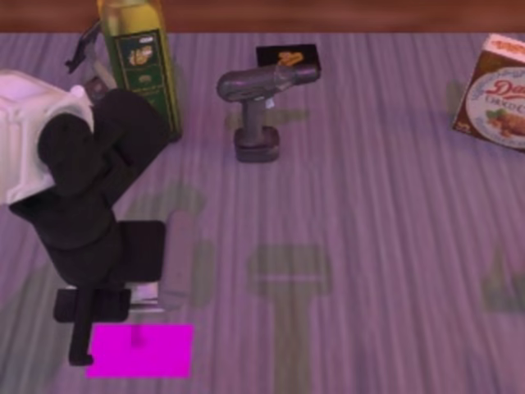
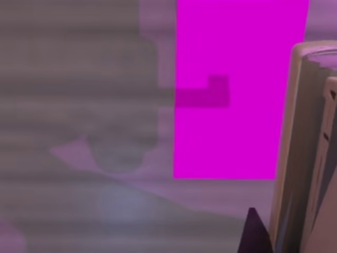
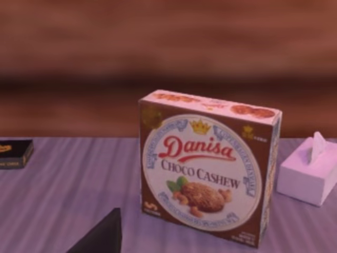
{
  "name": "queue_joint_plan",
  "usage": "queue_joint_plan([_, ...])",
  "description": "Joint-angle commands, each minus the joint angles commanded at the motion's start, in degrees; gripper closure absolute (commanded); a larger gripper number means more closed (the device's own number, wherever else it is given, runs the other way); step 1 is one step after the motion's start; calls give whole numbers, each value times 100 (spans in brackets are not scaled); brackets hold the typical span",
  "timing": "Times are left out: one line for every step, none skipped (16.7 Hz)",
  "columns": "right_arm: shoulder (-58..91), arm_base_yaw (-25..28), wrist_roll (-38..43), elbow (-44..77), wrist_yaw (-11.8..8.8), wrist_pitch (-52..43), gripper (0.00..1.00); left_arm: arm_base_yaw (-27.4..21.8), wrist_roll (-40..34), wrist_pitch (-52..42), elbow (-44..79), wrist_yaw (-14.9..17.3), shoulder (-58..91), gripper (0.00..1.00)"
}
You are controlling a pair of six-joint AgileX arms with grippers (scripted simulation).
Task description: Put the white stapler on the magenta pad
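carrying step, by the look of it: at the counter's (image 1: 369, 205) left, left end effector (image 1: 107, 316) hovering just above the near-left edge of the magenta pad (image 1: 141, 351), pinching the white stapler (image 1: 148, 293), of which only a pale sliver is showing under the dark wrist in the top view; in the left wrist view, appearing as a tall pale body (image 2: 308, 153) close beside the pad (image 2: 231, 89), not yet resting on it. next, probably calling for shifting slightly over the pad's middle, lowering until touching, then spreading the fingers. further right, drill (image 1: 262, 103) and cookie box (image 1: 496, 90) standing well apart. right end effector showing only as a dark tip (image 3: 100, 237); cannot tell its state.
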Motion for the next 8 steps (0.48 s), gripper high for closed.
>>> queue_joint_plan([0,0,0,0,0,0,0,5,-4,74,-45,0,32,100])
queue_joint_plan([0,0,0,0,0,0,0,14,-12,204,-122,0,87,100])
queue_joint_plan([0,0,0,0,0,0,0,23,-20,384,-227,1,163,100])
queue_joint_plan([0,0,0,0,0,0,0,30,-25,609,-354,1,258,100])
queue_joint_plan([0,0,0,0,0,0,0,33,-25,871,-497,0,368,100])
queue_joint_plan([0,0,0,0,0,0,0,32,-20,1156,-651,0,487,100])
queue_joint_plan([0,0,0,0,0,0,0,28,-13,1448,-809,-1,609,100])
queue_joint_plan([0,0,0,0,0,0,0,21,-4,1732,-964,-1,726,100])
